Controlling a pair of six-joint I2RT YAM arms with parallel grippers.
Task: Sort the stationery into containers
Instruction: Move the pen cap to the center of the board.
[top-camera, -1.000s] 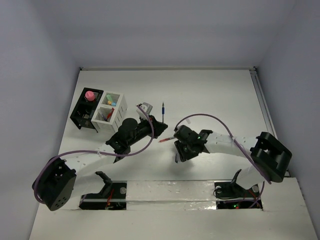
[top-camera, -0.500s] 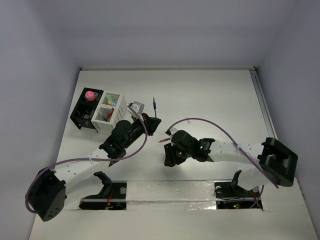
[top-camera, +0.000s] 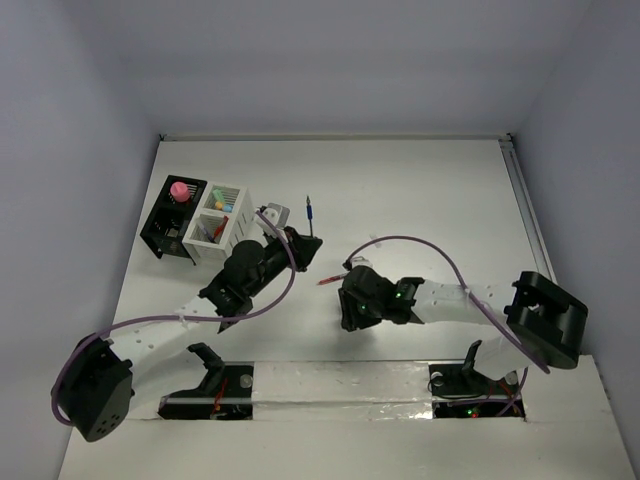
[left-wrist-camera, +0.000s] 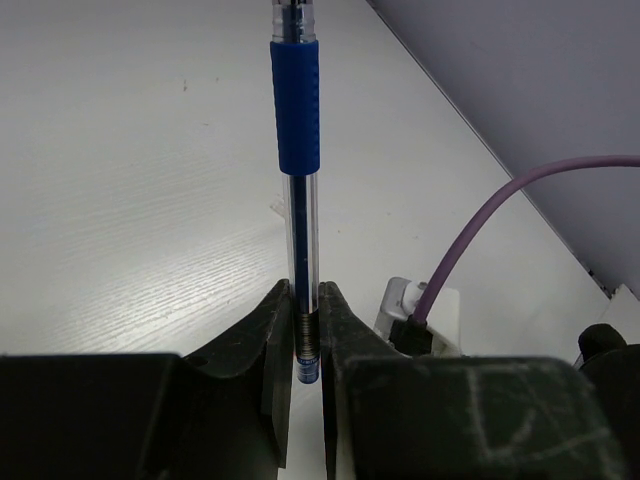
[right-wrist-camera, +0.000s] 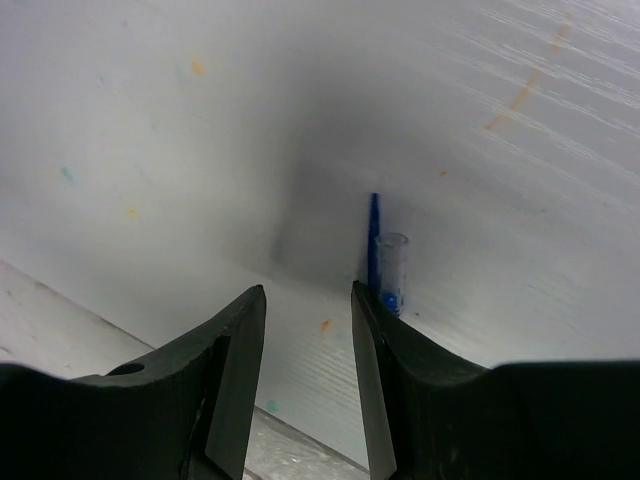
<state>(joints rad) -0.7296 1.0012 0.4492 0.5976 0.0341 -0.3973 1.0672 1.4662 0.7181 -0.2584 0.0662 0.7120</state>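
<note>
My left gripper (left-wrist-camera: 304, 286) is shut on the lower end of a blue pen (left-wrist-camera: 296, 120), which sticks out ahead of the jaws. From above, that blue pen (top-camera: 310, 212) points away from the left gripper (top-camera: 298, 240), right of the containers. The black slotted box (top-camera: 160, 235) holds a pink-topped piece (top-camera: 180, 189). The white slatted box (top-camera: 238, 222) beside it holds small green and orange bits (top-camera: 221, 204). A red pen (top-camera: 333, 279) lies on the table between the arms. My right gripper (right-wrist-camera: 307, 290) is open and low over the table, with a clear-and-blue pen cap (right-wrist-camera: 387, 268) just outside its right finger.
The right gripper (top-camera: 350, 320) sits near the taped front edge (top-camera: 340, 378) of the table. Purple cables loop over both arms. Walls close the table at the back and on both sides.
The left arm carried the blue pen a little to the left, then held still. The right gripper shifted left toward the near edge and stayed open.
</note>
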